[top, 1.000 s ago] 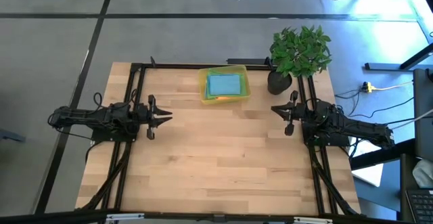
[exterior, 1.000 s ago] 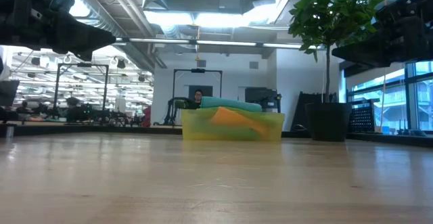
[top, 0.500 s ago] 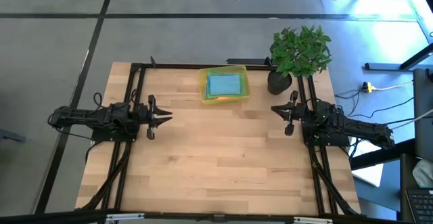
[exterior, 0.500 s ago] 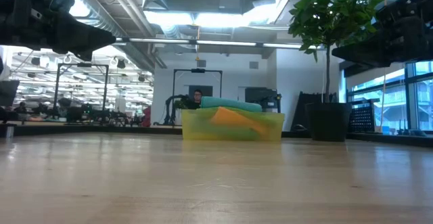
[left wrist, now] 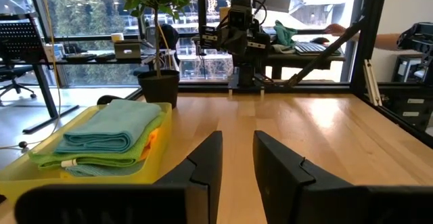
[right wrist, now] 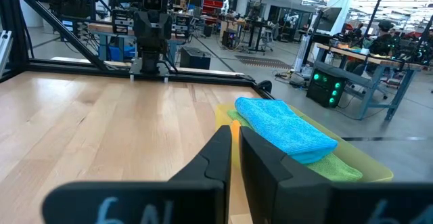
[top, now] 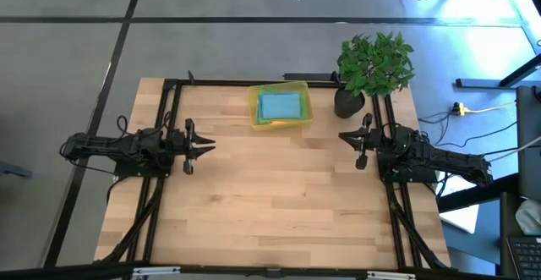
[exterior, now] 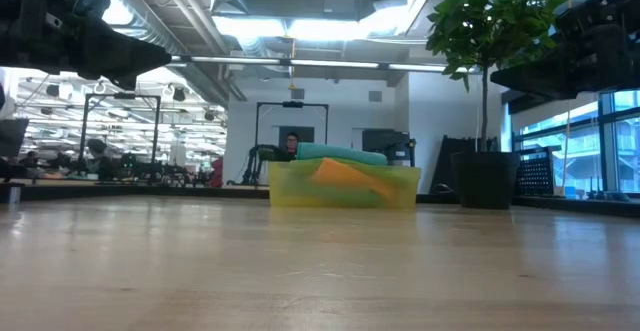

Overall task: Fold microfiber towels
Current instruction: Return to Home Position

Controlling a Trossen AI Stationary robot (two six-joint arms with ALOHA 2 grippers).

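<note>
Folded microfiber towels lie stacked in a translucent yellow bin (top: 255, 118) at the table's far middle. A teal-blue towel (top: 280, 106) is on top, with a green one (left wrist: 88, 159) and an orange one (exterior: 345, 176) under it. My left gripper (top: 209, 145) hangs level above the table's left side, slightly open and holding nothing (left wrist: 237, 139). My right gripper (top: 341, 135) hangs level above the right side, its fingers shut with nothing between them (right wrist: 235, 130). Both point toward the table's middle, well away from the bin.
A potted plant (top: 374, 62) in a dark pot (top: 347, 103) stands at the far right corner, just beyond my right gripper. Bare wooden tabletop (top: 270, 195) spreads between the arms and toward the near edge. A black frame (top: 169, 111) borders the table.
</note>
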